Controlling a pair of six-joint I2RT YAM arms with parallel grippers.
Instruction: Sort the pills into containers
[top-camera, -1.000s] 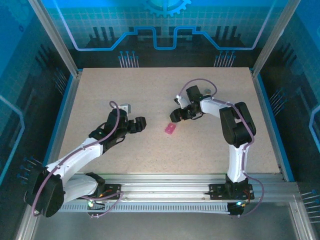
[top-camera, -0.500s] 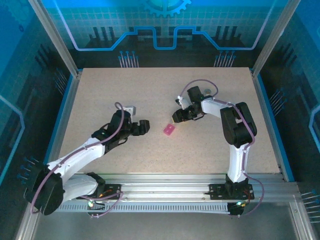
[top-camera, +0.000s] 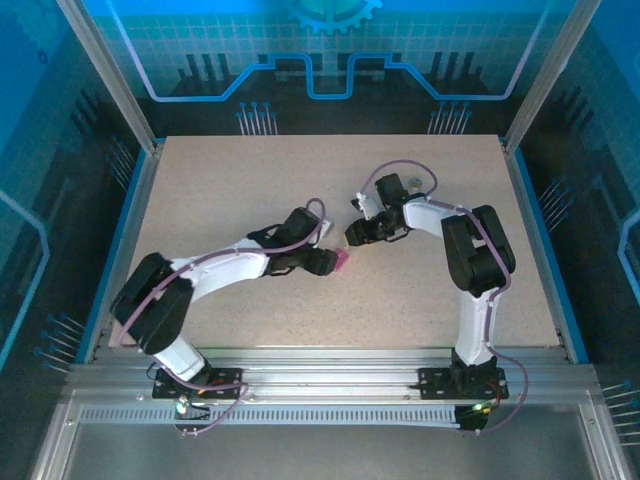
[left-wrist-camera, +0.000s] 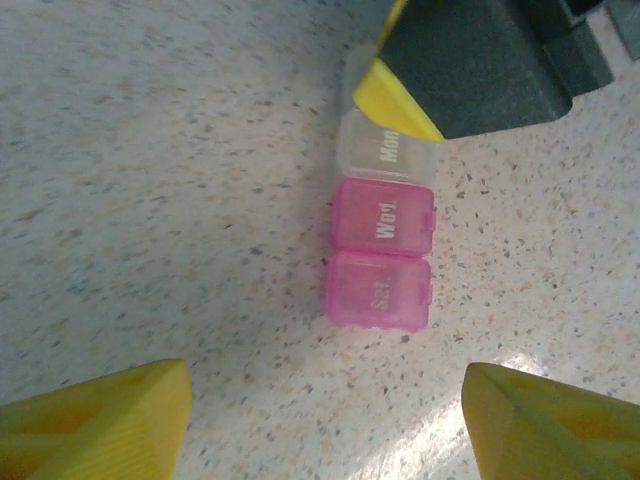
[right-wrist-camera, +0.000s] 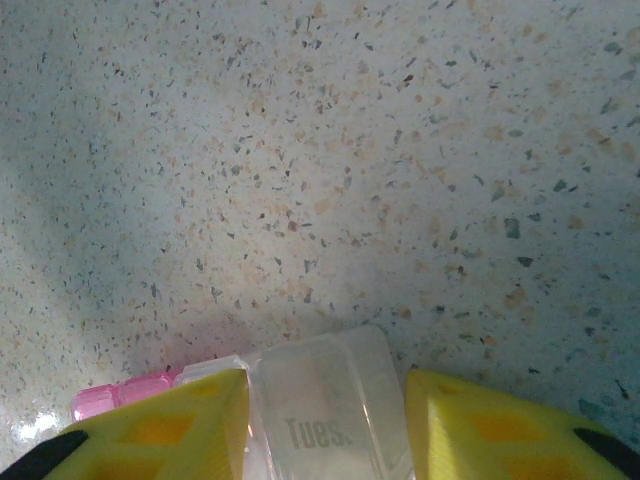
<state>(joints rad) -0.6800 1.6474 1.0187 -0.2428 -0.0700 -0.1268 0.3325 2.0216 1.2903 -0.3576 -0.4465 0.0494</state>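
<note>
I have the right gripper (right-wrist-camera: 325, 385) pinching the small clear plastic pill compartment lettered "Tues" (right-wrist-camera: 330, 405). In the right wrist view its yellow fingers (right-wrist-camera: 180, 420) press both side walls at the bottom of the frame. My reading is that this grip pins the piece so it cannot skid on the speckled beige tabletop (left-wrist-camera: 150, 150) while the other arm works.

The row of snap-lid containers (left-wrist-camera: 382, 245) lies right of centre in the left wrist view and runs top to bottom. It holds a clear box marked "Mon" (left-wrist-camera: 388, 150), a pink translucent box marked "Wed" (left-wrist-camera: 385, 215) and a pink box marked "Sat" (left-wrist-camera: 378, 292), touching end to end. The right arm's dark finger covers the row's upper end.

The left gripper (left-wrist-camera: 325, 390) is spread, with its yellow tips in the two lower corners of the frame. Nothing sits between them, and the pink end lies just ahead. From overhead the gripper sits mid-table, beside the pink box. I judge it is lined up on that pink end, to split off a compartment or lift a lid. I can see no pills, and the lids look closed.
</note>
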